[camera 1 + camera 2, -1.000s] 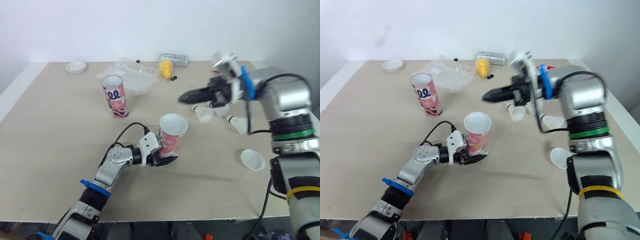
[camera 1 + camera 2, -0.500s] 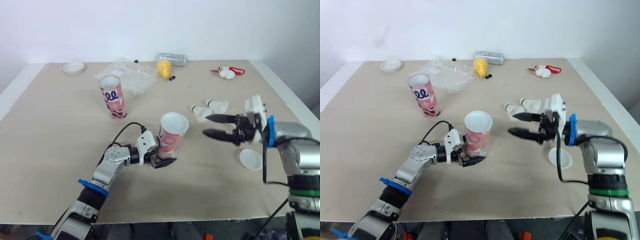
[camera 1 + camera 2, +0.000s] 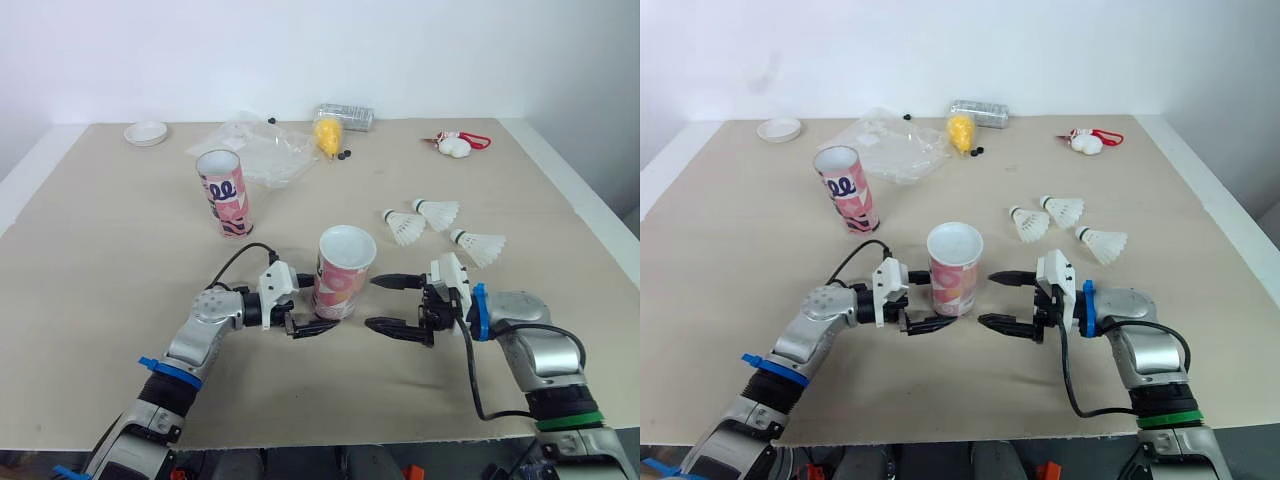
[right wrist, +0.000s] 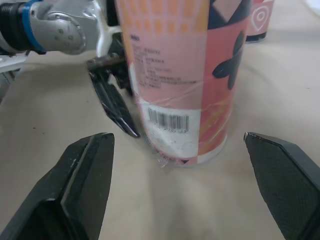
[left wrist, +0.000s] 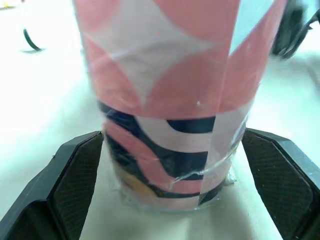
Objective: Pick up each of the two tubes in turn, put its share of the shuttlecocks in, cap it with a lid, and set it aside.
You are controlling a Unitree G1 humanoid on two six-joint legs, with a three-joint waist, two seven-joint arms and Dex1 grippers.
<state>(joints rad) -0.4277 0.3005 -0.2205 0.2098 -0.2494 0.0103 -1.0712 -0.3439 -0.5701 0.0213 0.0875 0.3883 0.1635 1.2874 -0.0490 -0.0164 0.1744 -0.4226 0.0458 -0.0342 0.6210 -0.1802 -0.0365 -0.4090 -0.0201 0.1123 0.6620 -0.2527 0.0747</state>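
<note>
Near tube: it is standing upright on the table with its mouth open; take it as your landmark.
Left gripper: you are clamping the base of the near tube, with the black fingers pressing on opposite sides of its lowest band.
Right gripper: you are holding it low on the opposite side of the near tube from the left gripper. Its fingers are spread wide apart, pointing at the tube's wall and touching nothing.
Shuttlecocks: three are lying loose beyond the near tube, past the right gripper, close together and well apart from the tube.
Far tube: it is standing upright and open, behind the near tube on the left gripper's side.
Lid: one white lid is lying far behind the near tube, past the far tube.
Plastic bag: it is lying crumpled behind the near tube, just past the far tube.
</note>
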